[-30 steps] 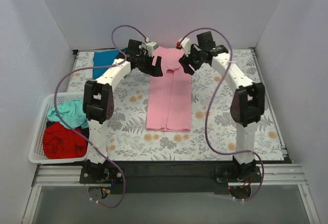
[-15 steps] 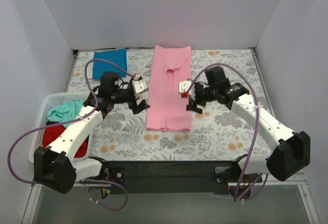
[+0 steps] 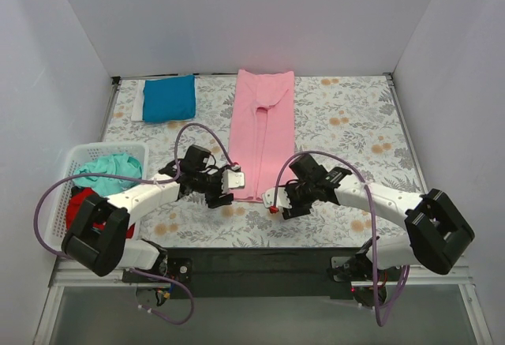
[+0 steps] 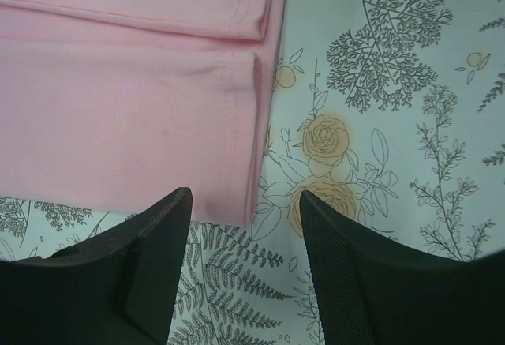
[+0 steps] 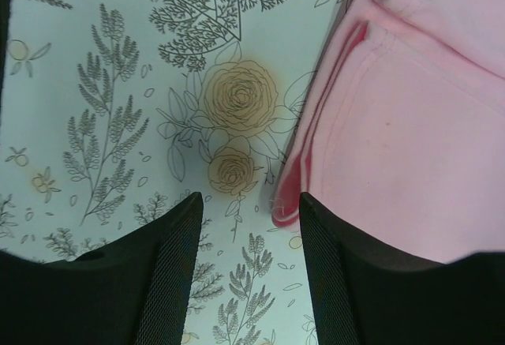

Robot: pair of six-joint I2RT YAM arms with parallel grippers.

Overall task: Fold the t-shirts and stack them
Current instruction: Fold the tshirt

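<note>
A pink t-shirt (image 3: 262, 132) lies folded into a long strip down the middle of the table. My left gripper (image 3: 234, 185) is open and low at the strip's near left corner; the left wrist view shows that corner (image 4: 237, 203) between its open fingers. My right gripper (image 3: 272, 200) is open at the near right corner, whose hem (image 5: 296, 195) lies just by its right finger. A folded blue t-shirt (image 3: 169, 98) lies at the far left. A teal shirt (image 3: 106, 171) and a red shirt (image 3: 79, 207) sit in the basket.
A white basket (image 3: 67, 163) stands at the table's left edge. The table has a floral cloth (image 3: 355, 124). White walls close in the back and both sides.
Both arms have swung back from the shirt's far end to its near end and dropped low. The pink strip lies flat and full length.
</note>
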